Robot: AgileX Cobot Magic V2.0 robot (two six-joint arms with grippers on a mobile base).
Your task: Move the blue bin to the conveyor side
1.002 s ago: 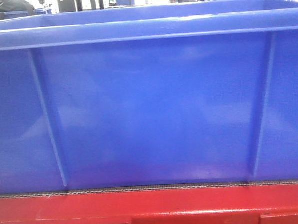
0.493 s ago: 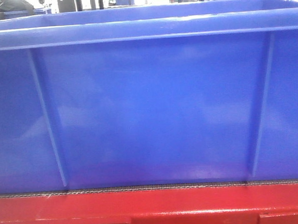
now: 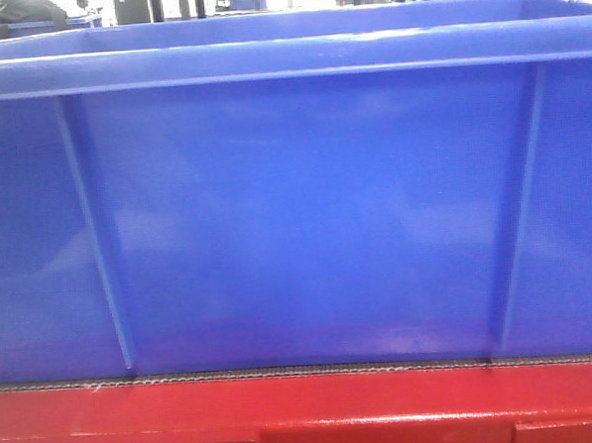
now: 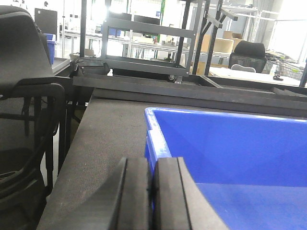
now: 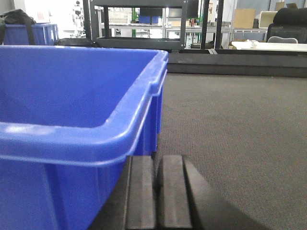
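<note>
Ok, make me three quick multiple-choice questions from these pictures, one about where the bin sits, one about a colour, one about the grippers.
1. The blue bin rests on:
A. the conveyor belt
B. a chair
C. a roller rack

2. The frame below the belt edge is:
A. yellow
B. red
C. white

3. The left gripper and right gripper have their fingers:
A. wide apart
B. pressed together
C. clamped on the rim

Answers:
1 A, the front view shows its base on the dark belt.
2 B, it is glossy red.
3 B, each wrist view shows the pads touching beside the bin.
</note>
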